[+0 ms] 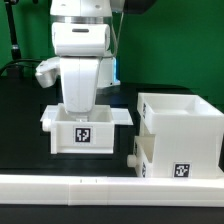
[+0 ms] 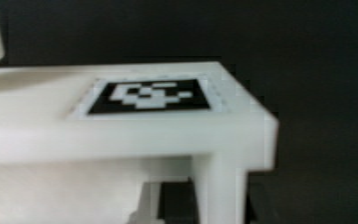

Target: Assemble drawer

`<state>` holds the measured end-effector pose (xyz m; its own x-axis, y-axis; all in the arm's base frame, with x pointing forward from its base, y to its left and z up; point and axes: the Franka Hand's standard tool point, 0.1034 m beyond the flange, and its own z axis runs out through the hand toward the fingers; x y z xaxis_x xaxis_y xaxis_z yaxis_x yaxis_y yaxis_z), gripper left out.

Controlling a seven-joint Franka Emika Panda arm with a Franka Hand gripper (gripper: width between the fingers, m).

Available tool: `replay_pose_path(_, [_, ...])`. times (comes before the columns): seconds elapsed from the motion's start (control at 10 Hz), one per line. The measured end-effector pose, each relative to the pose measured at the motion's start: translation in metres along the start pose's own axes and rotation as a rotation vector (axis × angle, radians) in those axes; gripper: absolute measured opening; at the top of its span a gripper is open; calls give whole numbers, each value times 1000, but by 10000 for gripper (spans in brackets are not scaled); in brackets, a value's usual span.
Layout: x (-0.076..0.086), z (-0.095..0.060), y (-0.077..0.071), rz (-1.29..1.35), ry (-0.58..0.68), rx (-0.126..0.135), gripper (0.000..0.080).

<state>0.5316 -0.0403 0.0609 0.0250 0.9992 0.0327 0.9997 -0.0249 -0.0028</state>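
A small white open-top tray (image 1: 88, 132) of the drawer stands on the black table left of centre, with a square tag on its front. My gripper (image 1: 80, 106) reaches straight down into it, and its fingertips are hidden behind the tray's walls. In the wrist view the tray's tagged wall (image 2: 149, 120) fills the left and lower part of the picture, very close and blurred. The frames do not show whether the jaws are open or shut. The large boxy casing (image 1: 190, 120) stands at the exterior view's right. A second tray (image 1: 165, 165) sits low in its front, its round knob (image 1: 133, 160) pointing toward the first tray.
A long low white border rail (image 1: 100, 186) runs along the front of the table, just in front of the tray and the casing. A green wall and dark equipment stand behind the arm.
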Motion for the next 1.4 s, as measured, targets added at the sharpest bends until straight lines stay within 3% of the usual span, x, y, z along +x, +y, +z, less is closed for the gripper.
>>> replay_pose_path(0.3, [4,5,-3,-28,-3,11,39])
replay_pose_path(0.9, [41,4,9,-3,-1,-3,39])
replay_pose_path(1.4, [42,5,8,24,-1,-1,39])
